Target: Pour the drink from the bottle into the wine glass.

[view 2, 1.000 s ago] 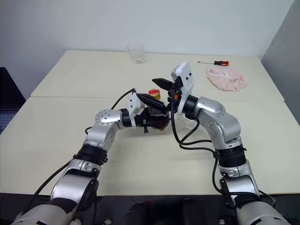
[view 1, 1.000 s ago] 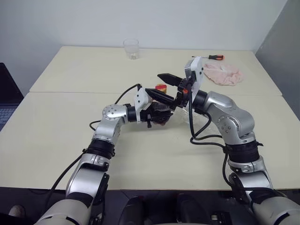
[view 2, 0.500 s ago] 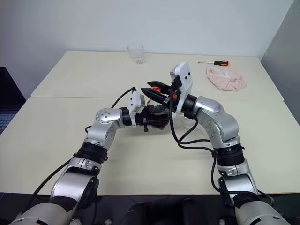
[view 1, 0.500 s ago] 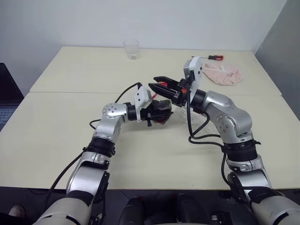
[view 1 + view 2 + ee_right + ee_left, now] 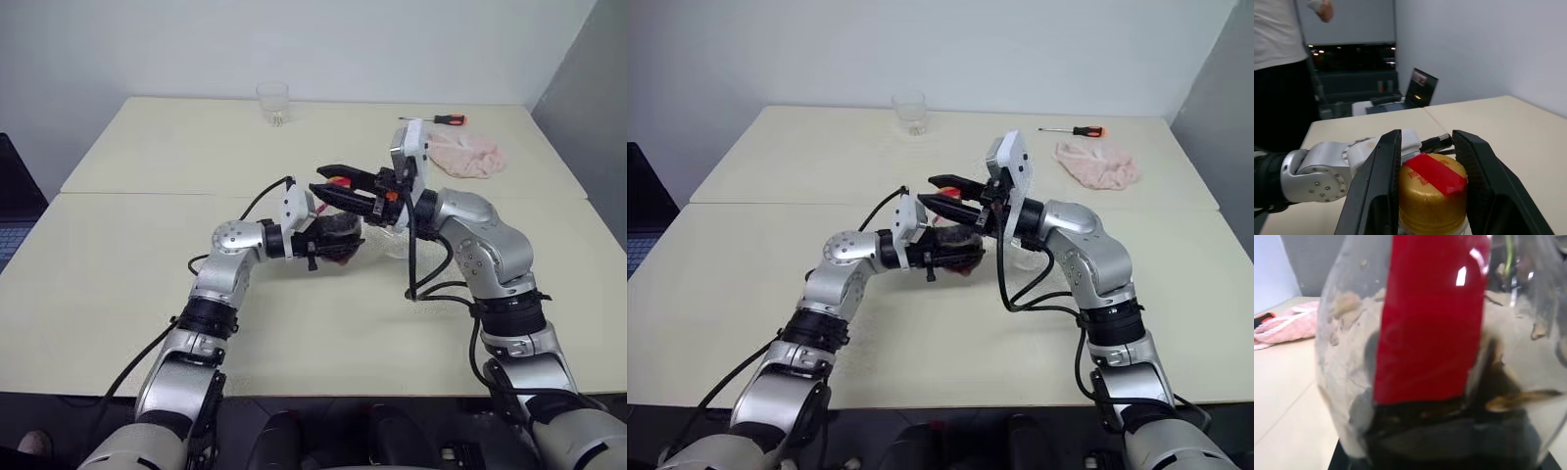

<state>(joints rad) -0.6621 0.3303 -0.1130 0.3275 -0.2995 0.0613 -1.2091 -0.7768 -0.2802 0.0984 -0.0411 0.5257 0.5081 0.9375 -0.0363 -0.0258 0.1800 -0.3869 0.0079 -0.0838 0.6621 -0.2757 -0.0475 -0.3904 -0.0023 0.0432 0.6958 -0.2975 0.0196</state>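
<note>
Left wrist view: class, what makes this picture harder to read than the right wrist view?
Left wrist view: the bottle sits so close that it blurs, with a white glare spot on its red label. Right wrist view: the yellow-orange cap between the right gripper fingers is sharp; the person behind is dimmer.

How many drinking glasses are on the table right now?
2. A short tumbler stands at the far edge of the table. A wine glass stands mid-table, just right of the held bottle, and is largely hidden from view.
</note>
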